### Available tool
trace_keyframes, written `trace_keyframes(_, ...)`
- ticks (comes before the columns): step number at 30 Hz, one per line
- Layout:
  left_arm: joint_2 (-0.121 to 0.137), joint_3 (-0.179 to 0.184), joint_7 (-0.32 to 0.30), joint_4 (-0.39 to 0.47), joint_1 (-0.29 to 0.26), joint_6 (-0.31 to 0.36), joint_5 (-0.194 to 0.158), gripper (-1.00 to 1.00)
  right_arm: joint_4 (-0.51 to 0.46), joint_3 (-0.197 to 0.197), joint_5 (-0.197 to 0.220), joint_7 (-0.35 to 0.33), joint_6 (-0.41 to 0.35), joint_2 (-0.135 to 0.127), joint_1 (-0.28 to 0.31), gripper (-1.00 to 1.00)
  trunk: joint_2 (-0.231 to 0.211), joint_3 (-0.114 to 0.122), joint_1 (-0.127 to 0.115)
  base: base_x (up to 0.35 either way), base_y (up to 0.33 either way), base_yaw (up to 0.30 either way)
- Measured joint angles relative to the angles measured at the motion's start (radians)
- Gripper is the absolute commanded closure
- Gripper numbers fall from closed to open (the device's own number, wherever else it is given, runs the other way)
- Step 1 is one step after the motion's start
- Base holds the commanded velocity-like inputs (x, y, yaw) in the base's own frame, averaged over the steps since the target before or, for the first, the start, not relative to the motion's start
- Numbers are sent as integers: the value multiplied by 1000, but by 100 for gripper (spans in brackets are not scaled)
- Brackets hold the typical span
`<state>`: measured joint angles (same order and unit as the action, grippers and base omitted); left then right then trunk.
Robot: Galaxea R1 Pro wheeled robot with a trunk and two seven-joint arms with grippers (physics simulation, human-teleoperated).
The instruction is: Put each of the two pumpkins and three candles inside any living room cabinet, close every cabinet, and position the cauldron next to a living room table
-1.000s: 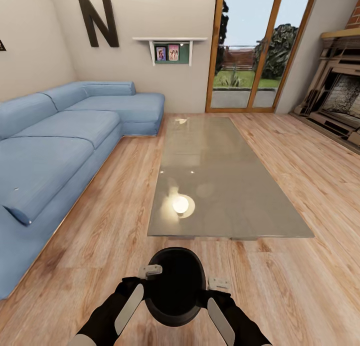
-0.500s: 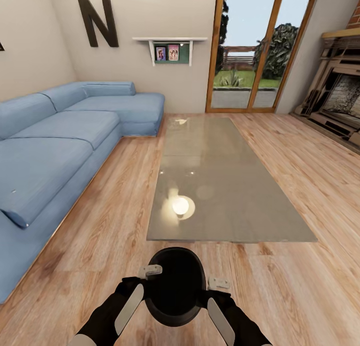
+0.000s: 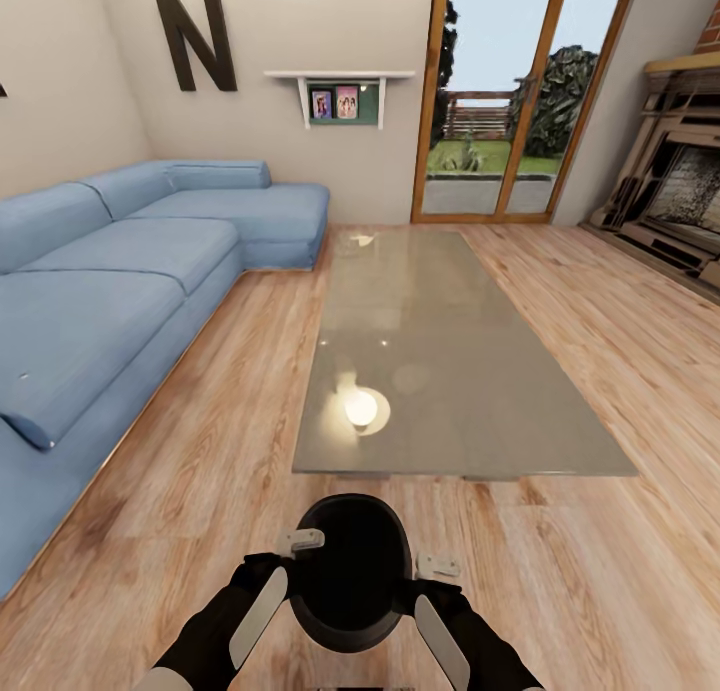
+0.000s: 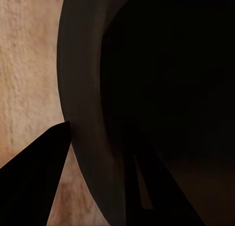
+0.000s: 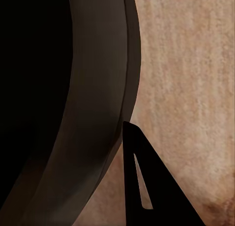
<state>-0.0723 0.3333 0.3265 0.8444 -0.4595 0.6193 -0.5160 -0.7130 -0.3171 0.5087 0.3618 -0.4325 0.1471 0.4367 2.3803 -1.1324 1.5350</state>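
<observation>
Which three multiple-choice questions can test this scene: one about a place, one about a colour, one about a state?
1. Where is the cauldron?
A. on the table
B. between the two arms, before the table's near edge
C. on the sofa

2. What colour is the sofa?
A. blue
B. red
C. grey

3. What lies on the table?
A. three candles
B. a pumpkin
C. no object, just a lamp's reflection

Answers:
1 B: the left gripper and right gripper flank its rim over the floor.
2 A: its cushions are light blue.
3 C: the glossy top is bare.
</observation>
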Motion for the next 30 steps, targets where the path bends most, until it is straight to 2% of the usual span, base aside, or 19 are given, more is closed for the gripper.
trace_keyframes(13, -1, -1, 0, 0, 0, 1, 2, 100, 0, 2, -1, -1, 0, 0, 0, 100, 77, -34, 42, 0, 0, 0)
trace_keyframes(21, -2, -2, 0, 2, 0, 1, 4, 100, 0, 3, -4, -3, 0, 0, 0, 100, 77, -35, 42, 0, 0, 0)
trace_keyframes(22, -2, -2, 0, 2, 0, 1, 4, 100, 0, 3, -4, -3, 0, 0, 0, -100, 77, -35, 42, 0, 0, 0)
trace_keyframes(23, -3, -7, 0, 1, 0, 2, -11, 100, -2, 44, -15, -5, -5, 1, 0, -100, 77, -35, 42, 0, 0, 0)
trace_keyframes(24, -3, -6, -1, 2, 0, 0, -25, -100, -2, 45, -16, -5, -6, 1, 0, -100, 77, -35, 42, 0, 0, 0)
trace_keyframes(30, -3, -6, 0, 4, 0, -5, -29, -100, -2, 45, -18, -5, -5, 1, 0, -100, 77, -34, 42, 0, 0, 0)
